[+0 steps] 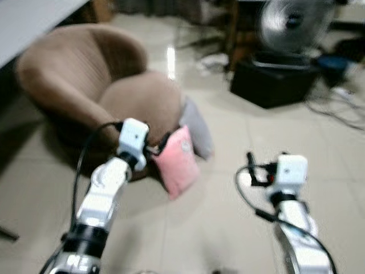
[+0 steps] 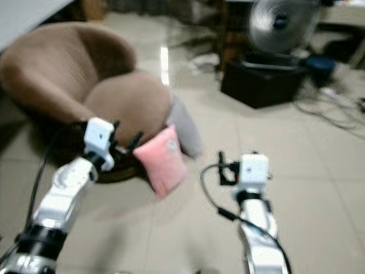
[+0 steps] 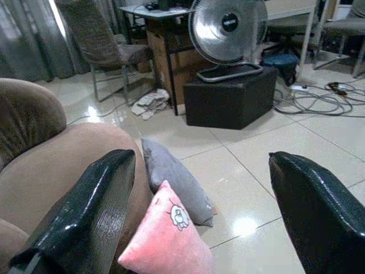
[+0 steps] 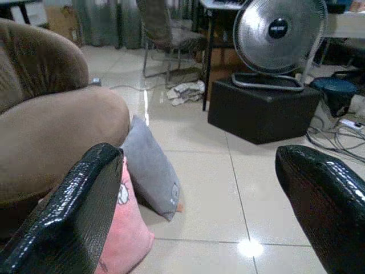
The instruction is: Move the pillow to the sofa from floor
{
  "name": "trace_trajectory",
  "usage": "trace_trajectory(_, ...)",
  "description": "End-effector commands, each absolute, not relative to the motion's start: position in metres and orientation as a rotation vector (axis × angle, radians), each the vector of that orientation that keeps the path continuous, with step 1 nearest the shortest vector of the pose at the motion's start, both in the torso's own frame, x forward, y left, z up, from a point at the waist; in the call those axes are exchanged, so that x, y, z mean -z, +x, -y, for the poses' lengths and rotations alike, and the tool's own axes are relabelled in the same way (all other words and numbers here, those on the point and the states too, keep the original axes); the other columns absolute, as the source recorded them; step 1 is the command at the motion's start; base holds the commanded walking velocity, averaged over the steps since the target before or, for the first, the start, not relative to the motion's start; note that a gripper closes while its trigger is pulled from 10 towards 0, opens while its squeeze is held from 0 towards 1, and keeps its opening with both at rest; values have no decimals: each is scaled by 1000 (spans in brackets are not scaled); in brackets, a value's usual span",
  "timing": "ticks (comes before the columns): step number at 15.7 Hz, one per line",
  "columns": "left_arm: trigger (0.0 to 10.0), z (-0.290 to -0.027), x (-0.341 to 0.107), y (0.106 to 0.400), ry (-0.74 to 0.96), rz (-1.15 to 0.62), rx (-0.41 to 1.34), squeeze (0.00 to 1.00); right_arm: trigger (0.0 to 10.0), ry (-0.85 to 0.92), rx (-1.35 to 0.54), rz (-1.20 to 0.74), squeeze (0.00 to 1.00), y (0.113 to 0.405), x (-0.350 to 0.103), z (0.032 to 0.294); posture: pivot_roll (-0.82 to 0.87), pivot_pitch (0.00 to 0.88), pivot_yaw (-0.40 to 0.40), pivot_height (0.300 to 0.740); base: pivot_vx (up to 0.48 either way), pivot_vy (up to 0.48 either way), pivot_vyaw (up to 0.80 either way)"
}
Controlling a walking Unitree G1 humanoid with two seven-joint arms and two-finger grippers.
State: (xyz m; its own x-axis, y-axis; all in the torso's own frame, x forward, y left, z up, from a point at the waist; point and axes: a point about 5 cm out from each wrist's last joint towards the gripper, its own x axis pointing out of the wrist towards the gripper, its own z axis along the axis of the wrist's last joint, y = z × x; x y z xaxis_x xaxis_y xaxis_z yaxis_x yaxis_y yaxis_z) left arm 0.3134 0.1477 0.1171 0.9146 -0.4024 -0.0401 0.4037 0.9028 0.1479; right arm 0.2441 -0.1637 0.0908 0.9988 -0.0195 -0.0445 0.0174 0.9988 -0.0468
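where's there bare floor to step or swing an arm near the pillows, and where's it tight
Bare tile lies to the robot's right of the pink pillow, around the right gripper, up to the black box. The sofa seat is bare too. It is tight where the pink pillow and grey pillow lean against the sofa, by the left gripper, and among the cables beyond the box.

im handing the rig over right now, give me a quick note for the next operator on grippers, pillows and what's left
Left gripper: open, empty, raised just short of the pink pillow.
Right gripper: open, empty, held over the bare floor to the right of the pillows.
Pink pillow: on the tiled floor, leaning on the front of the brown sofa. A grey pillow leans right behind it.
Done: approach only; nothing gripped.
Left: close on the pillow, lift it, set it on the sofa seat.
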Motion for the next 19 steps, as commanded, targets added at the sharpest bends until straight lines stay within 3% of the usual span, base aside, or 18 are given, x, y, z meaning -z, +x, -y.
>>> trace_trajectory(1,10000,-146,-118,315,148,-6,421,0,10000,-53,30,-33,0,245,-92,166,23,63,25,740,386,0,0)
trace_trajectory(19,10000,-145,-112,315,150,-29,431,0,10000,-99,48,-46,0,244,-83,165,20,57,36,740,391,0,0)
